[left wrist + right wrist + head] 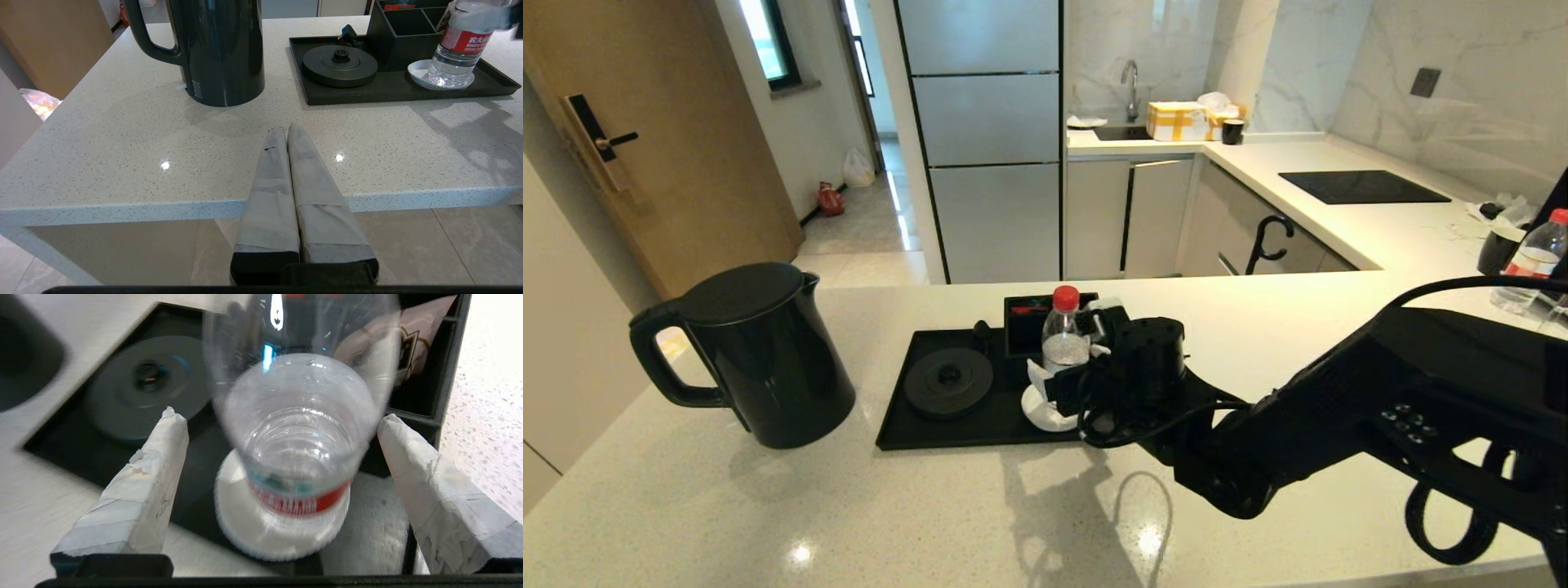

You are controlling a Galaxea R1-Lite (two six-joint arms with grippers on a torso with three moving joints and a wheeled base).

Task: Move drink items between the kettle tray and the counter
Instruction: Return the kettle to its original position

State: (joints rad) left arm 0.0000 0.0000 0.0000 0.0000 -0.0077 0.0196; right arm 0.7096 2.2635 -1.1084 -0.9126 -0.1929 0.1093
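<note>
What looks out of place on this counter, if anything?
The kettle stands on the bare counter, left of the tray, while its round base sits empty. A water bottle stands on the white coaster, between the right end effector's open fingers.

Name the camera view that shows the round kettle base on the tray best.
The left wrist view: the kettle base lies whole and sharp on the tray, centre connector clear. The head view shows it whole but smaller. The right wrist view shows it blurred, partly behind the water bottle.
</note>
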